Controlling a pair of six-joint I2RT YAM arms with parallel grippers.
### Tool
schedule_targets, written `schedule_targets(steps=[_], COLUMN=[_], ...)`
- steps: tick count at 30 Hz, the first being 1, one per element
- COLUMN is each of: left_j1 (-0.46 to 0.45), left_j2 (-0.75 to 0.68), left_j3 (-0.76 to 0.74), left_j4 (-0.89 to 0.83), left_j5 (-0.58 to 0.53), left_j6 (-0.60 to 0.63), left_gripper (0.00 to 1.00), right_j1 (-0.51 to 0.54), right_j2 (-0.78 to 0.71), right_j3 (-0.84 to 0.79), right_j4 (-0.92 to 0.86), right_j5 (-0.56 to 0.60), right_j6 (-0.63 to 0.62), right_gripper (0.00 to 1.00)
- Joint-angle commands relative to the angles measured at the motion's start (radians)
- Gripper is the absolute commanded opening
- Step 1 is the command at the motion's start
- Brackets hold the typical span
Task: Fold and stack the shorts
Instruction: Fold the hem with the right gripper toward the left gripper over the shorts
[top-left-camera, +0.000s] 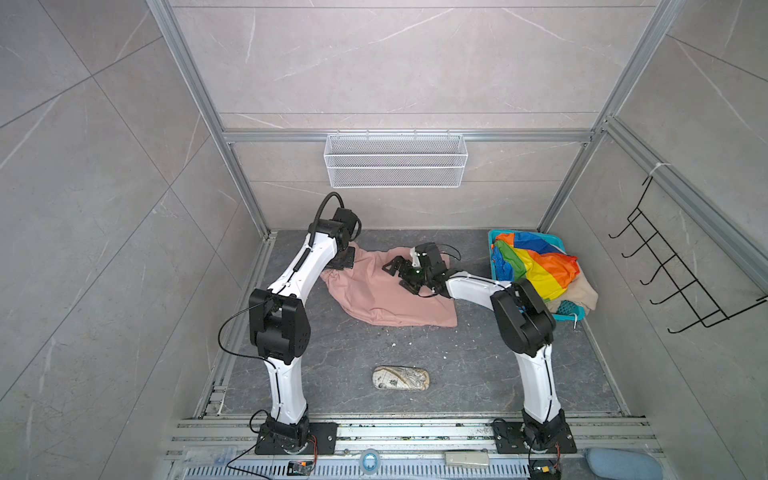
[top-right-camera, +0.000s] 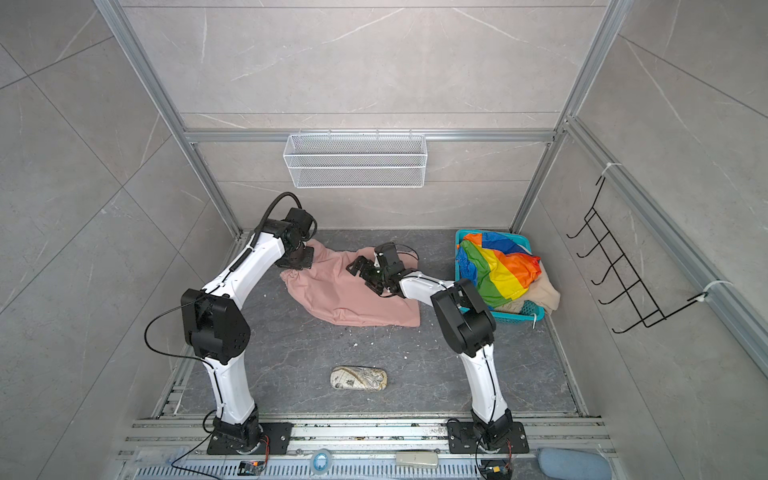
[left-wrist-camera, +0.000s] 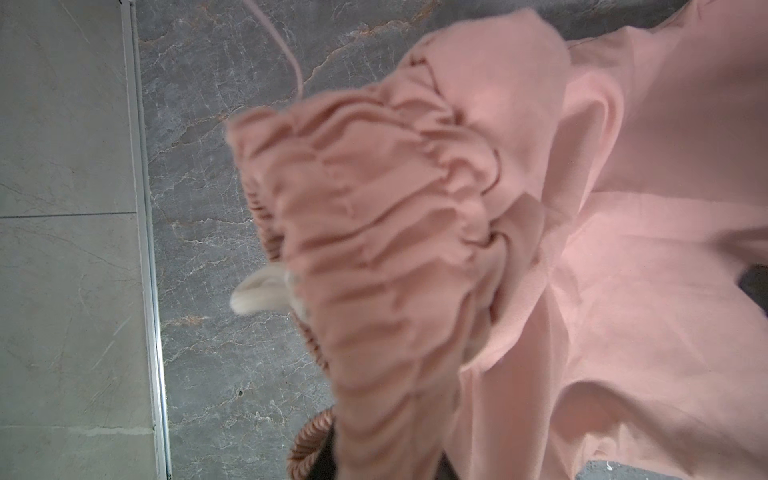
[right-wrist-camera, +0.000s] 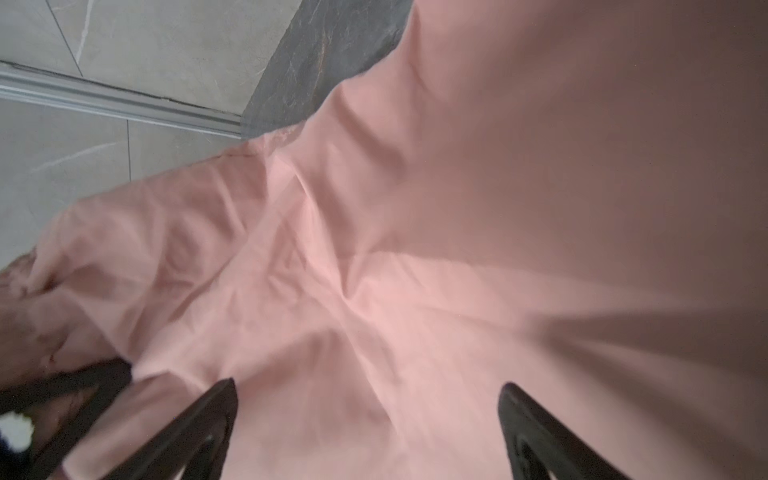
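Pink shorts | left jaws clamped on waistband edge | right jaws apart above | pouch well apart

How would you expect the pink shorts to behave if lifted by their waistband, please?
Probably floppy: the pink shorts lie in soft, draped wrinkles. The gathered waistband bunches thickly, so it likely gives a secure pinch. The cloth looks thin, so likely light, sagging from one grip.

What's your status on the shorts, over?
Left claw shut on pink shorts at the waistband; right claw open above them. Unfolded, crumpled mid-table; rainbow-striped shorts and beige shorts in teal basket. Patterned pouch near front, apart from the cloth.
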Motion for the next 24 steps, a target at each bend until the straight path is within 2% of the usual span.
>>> schedule_targets(steps=[1,7,10,14,17,24], left_j1=[0.004,0.005,0.005,0.005,0.008,0.011], left_j2=[-0.058,-0.045,-0.028,-0.028,-0.038,-0.056], left_j3=[0.033,0.020,0.028,0.046,0.047,0.030], left_j4=[-0.035,-0.026,-0.038,-0.056,-0.062,-0.056], left_j5=[-0.005,-0.010,-0.020,-0.082,-0.144,-0.072], left_j6=[0.020,0.029,0.041,0.073,0.094,0.059], left_gripper=[0.00,0.00,0.00,0.00,0.00,0.00], right_j1=[0.011,0.021,0.025,0.016,0.007,0.081], right_j2=[0.132,0.279,0.285,0.165,0.038,-0.148], right_j3=[0.159,0.367,0.393,0.288,0.125,-0.178], right_j4=[-0.003,-0.059,-0.092,-0.088,-0.050,0.088], right_j5=[0.007,0.017,0.011,0.009,0.004,-0.001], right_j6=[0.117,0.162,0.148,0.092,0.071,0.091], right_gripper=[0.99,0.99,0.99,0.99,0.99,0.99])
